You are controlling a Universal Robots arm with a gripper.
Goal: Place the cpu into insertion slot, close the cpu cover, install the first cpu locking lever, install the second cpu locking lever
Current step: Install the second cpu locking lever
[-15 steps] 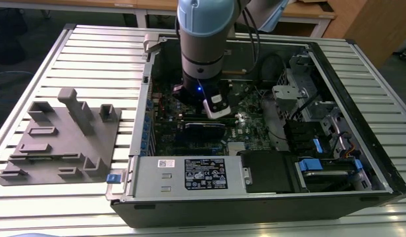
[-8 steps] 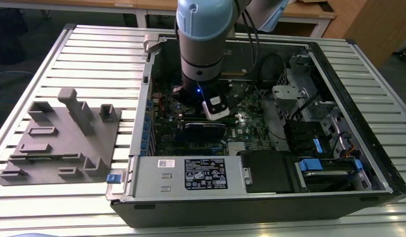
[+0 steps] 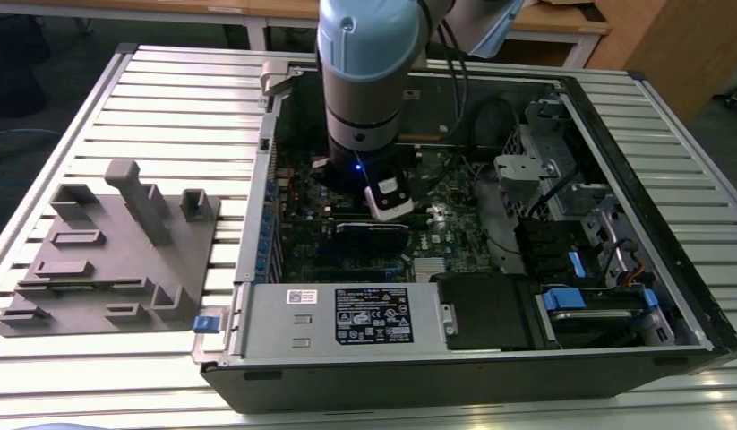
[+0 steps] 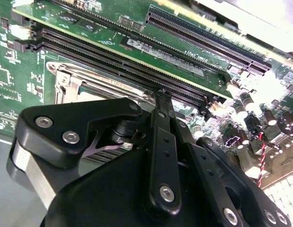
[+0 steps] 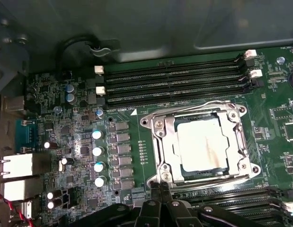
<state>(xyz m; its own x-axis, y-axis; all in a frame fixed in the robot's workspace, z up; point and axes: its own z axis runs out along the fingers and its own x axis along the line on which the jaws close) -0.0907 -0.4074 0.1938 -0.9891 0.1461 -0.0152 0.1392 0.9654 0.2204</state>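
the gripper (image 5: 159, 188) hangs low over the green motherboard (image 5: 137, 142) inside the open computer case (image 3: 488, 358), fingertips pinched together and holding nothing, just beside the insertion slot (image 5: 199, 142), where the cpu (image 5: 200, 143) sits under the closed cpu cover (image 5: 164, 142).

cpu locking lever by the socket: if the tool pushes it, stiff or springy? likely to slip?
Probably springy: in the first wrist view the locking lever is a thin bent wire rod along the cpu cover. Likely slippery, being bare shiny round metal. Unlikely to roll away, since it seems hinged to the socket frame.
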